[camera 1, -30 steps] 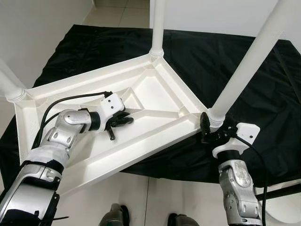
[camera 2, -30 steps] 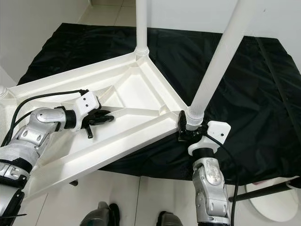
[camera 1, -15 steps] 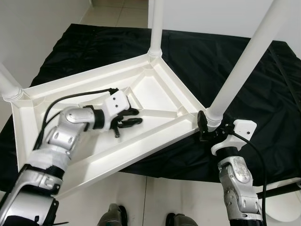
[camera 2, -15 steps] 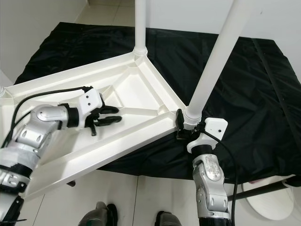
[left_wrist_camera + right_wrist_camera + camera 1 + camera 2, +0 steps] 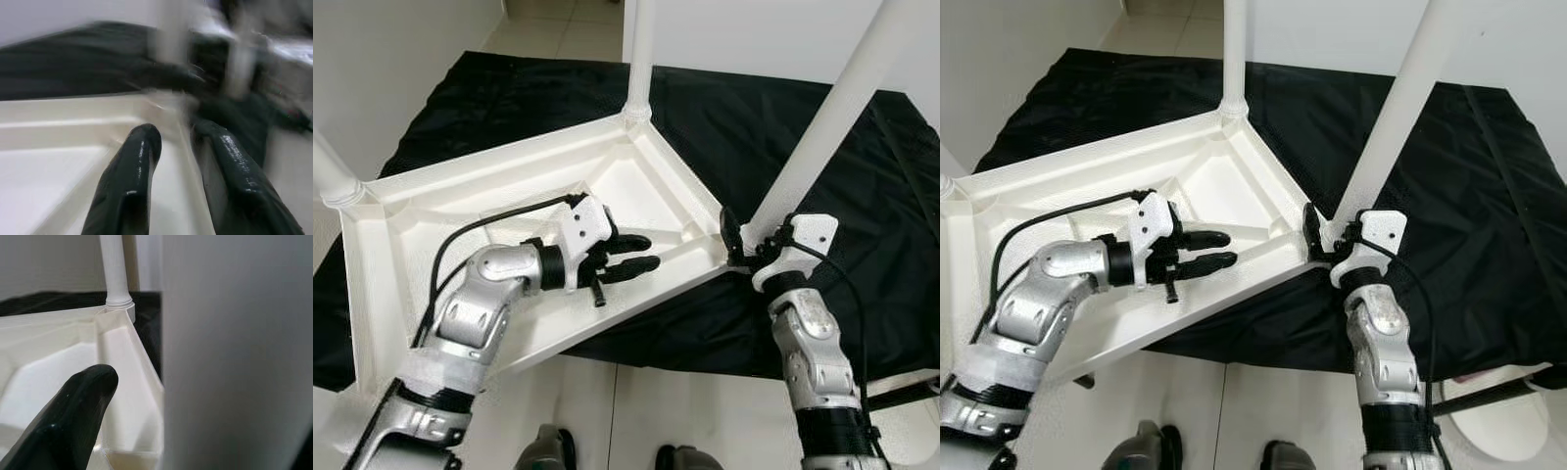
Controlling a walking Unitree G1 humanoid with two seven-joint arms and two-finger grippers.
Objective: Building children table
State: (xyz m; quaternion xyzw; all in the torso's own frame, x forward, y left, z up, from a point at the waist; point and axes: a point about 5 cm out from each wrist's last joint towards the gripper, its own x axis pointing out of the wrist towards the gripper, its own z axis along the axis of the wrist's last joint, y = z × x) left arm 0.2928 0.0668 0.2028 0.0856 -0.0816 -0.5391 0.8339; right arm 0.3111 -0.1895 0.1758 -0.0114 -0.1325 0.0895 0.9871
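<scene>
Both eye views looked steeply down from the head onto the same upturned white plastic tabletop on a black cloth. The left wrist view, blurred, skimmed close over its ribbed underside. The right wrist view sat hard against a white tubular leg.

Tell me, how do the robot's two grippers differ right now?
The left gripper hovers over the upturned tabletop, fingers apart and holding nothing; the right gripper is pressed at the base of the near leg at the tabletop's corner. Left reaches sideways across the tray; right points up from below. Both have black fingers.
</scene>
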